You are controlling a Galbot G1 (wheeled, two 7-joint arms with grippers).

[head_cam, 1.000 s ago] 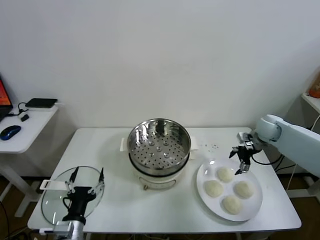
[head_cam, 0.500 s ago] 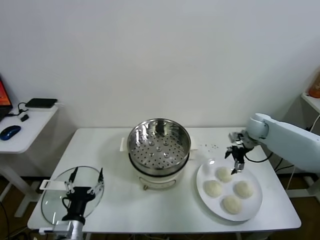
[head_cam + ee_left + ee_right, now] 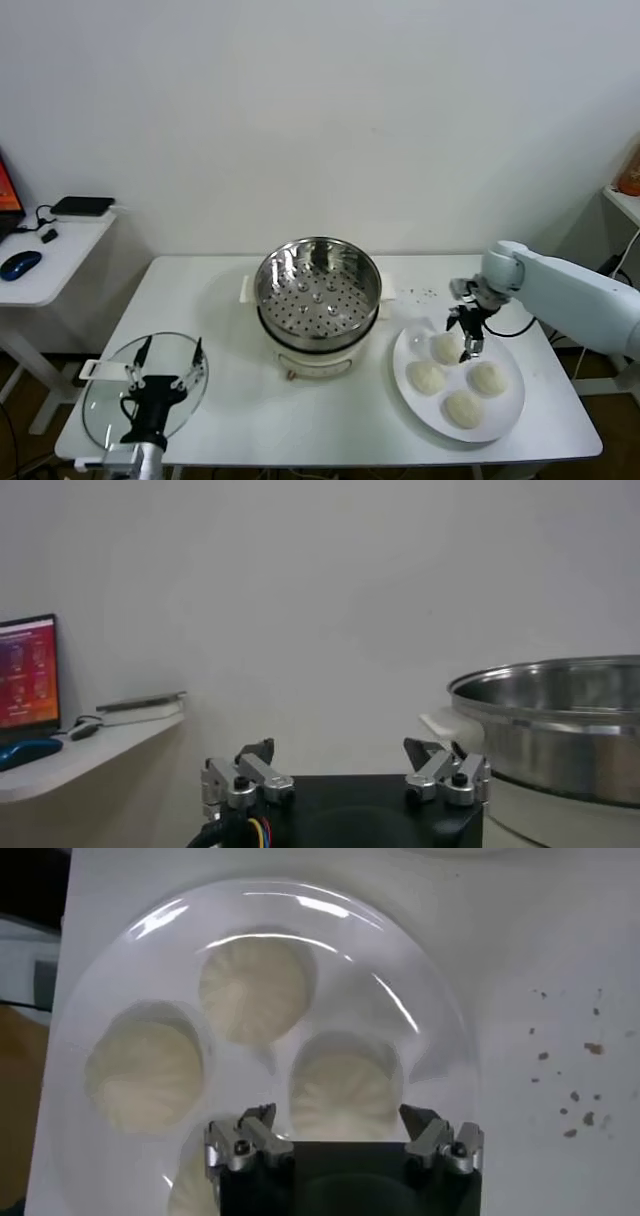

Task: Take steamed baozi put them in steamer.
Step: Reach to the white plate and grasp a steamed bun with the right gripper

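Observation:
Four off-white baozi lie on a white plate (image 3: 505, 415) at the right of the table: one nearest the steamer (image 3: 445, 348), one (image 3: 427, 377), one (image 3: 487, 377) and one at the front (image 3: 464, 408). My right gripper (image 3: 467, 337) is open just above the nearest baozi; in the right wrist view that bun (image 3: 345, 1093) lies between the gripper's spread fingers (image 3: 340, 1128), with others (image 3: 252, 990) (image 3: 145, 1076) beside it. The steel steamer (image 3: 317, 285) stands empty on its cream pot base at mid table. My left gripper (image 3: 160, 365) is open and empty at the front left; the left wrist view shows it (image 3: 345, 760) too.
A round glass lid (image 3: 105, 395) lies flat on the table's front-left corner, under my left gripper. A side desk (image 3: 45, 260) with a mouse and a black box stands at the left. Small dark crumbs (image 3: 425, 293) lie behind the plate.
My right gripper has moved left and down from behind the plate to just over the baozi nearest the steamer. The left arm and the baozi have not moved.

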